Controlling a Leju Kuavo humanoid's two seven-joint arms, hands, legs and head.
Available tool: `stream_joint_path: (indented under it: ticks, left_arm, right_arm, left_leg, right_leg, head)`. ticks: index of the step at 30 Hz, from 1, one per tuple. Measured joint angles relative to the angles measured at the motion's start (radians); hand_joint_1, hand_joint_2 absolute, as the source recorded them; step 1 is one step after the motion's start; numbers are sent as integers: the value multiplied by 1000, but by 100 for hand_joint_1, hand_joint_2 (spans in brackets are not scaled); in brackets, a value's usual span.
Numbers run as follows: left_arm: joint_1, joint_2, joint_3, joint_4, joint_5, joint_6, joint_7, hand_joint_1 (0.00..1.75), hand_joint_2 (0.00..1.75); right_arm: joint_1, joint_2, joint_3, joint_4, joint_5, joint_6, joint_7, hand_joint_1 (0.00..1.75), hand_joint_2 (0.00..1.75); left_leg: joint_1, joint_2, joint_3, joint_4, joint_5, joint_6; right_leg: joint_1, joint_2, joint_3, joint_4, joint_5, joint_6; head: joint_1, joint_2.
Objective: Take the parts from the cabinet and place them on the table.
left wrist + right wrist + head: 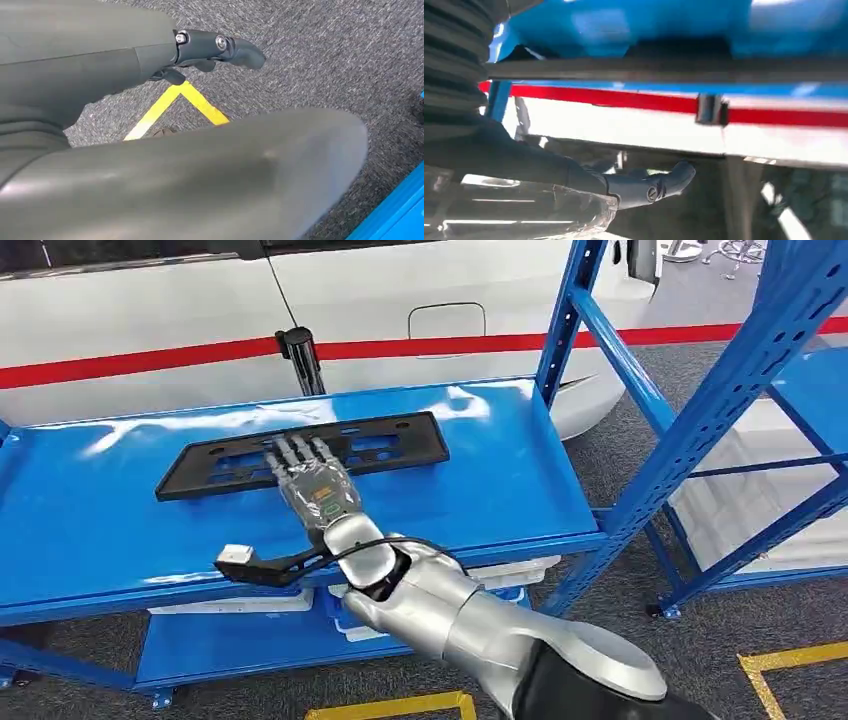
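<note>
Black plastic plate frame (303, 454) is lying flat on the upper blue shelf (500, 480), long side running across, set toward the back and well apart from the front lip. It is looking like a thin moulded part with cut-outs: probably light, fairly stiff along its length but likely to flex or twist if lifted by one end, and smooth enough to slide on the glossy shelf paint. Best hold is probably near the middle of a long edge, or through one of the openings, so it is not drooping or skating away when pressed. Right hand (312, 483) is reaching in over the shelf, palm down, fingers (297, 452) stretched out straight and lying side by side across the middle of the frame; they are appearing to rest on it or hover just above, contact not certain. Nothing is being gripped: the hand is flat and extended, not curled round any edge. In the right wrist view the thumb (651, 184) is sticking out free, closed on nothing. Left hand (215, 47) is hanging over the grey carpet (320, 55) near a yellow floor line (170, 102); whether its fingers are spread or curled I cannot tell. A white car (400, 300) is standing behind the shelf, with a red barrier belt in front of it.
</note>
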Motion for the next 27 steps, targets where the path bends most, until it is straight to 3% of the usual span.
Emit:
stream_joint_path:
  ticks: [8,17,27]
  left_arm:
    - [-1,0,16,0,-2,-18,-6,0,0]
    - [-2,0,33,0,-4,-32,-12,0,0]
    - [-2,3,42,0,-6,-55,-22,0,0]
  right_arm:
    - [-54,-1,-59,56,6,35,30,0,175]
    - [-43,-1,-51,139,11,78,29,0,175]
    - [-27,-1,-36,204,26,57,44,0,175]
  left_leg:
    - [0,0,0,0,0,0]
    - [0,0,0,0,0,0]
    - [0,0,0,0,0,0]
  right_leg:
    - [0,0,0,0,0,0]
    - [0,0,0,0,0,0]
    - [0,0,0,0,0,0]
  head:
    - [0,0]
    - [0,0]
    - [0,0]
